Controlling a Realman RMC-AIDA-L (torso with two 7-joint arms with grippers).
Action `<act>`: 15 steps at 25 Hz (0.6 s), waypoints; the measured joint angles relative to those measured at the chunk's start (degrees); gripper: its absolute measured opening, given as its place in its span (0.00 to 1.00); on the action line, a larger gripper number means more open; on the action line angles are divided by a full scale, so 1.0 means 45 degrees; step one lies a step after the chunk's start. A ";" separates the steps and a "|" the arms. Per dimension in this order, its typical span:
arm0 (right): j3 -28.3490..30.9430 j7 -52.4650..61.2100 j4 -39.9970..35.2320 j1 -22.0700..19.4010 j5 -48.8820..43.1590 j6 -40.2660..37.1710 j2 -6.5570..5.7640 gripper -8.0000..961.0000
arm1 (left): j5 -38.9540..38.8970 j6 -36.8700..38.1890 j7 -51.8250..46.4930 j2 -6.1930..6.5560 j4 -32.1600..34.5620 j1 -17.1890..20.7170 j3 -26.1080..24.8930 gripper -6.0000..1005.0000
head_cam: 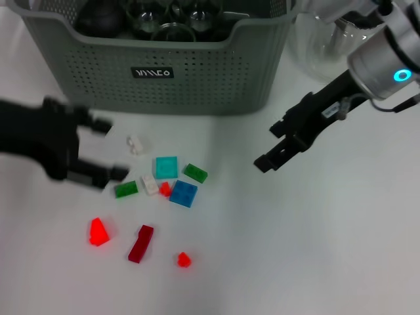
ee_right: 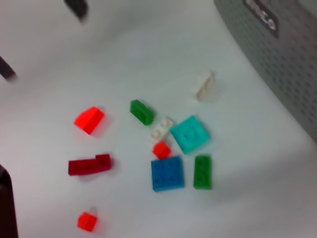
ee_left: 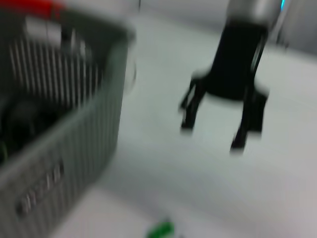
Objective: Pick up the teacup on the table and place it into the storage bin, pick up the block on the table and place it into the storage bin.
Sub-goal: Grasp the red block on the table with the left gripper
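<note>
Left gripper (head_cam: 98, 149), empty with its fingers spread wide, hovers high at the left edge of the scattered blocks, just left of the green block (head_cam: 126, 189) and the small white block (head_cam: 135, 145). Its opening faces right, toward the pile, so the nearest pieces lie directly ahead. Right gripper (head_cam: 274, 146), also open and empty, hangs farther off to the right. Behind the blocks stands the storage bin (head_cam: 197, 85), already holding glassware; no teacup shows on the table.
</note>
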 joint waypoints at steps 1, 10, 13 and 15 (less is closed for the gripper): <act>0.0000 0.0000 0.0000 0.0000 0.0000 0.0000 0.0000 0.99 | 0.0890 0.0021 -0.0078 -0.0121 0.0279 0.0064 0.0480 0.87; -0.0020 0.0006 0.0012 0.0146 0.0001 0.0212 0.0151 0.99 | 0.5429 0.0026 -0.2493 -0.0532 0.1250 0.0210 0.4410 0.87; 0.0018 0.0007 0.0032 0.0146 -0.0002 0.0224 0.0093 0.99 | 0.6163 -0.0044 -0.3644 -0.0549 0.1247 0.0009 0.5304 0.87; 0.0032 0.0006 0.0034 0.0145 -0.0003 0.0226 0.0079 0.98 | 0.6323 -0.0127 -0.4668 -0.0553 0.1170 -0.0228 0.5879 0.87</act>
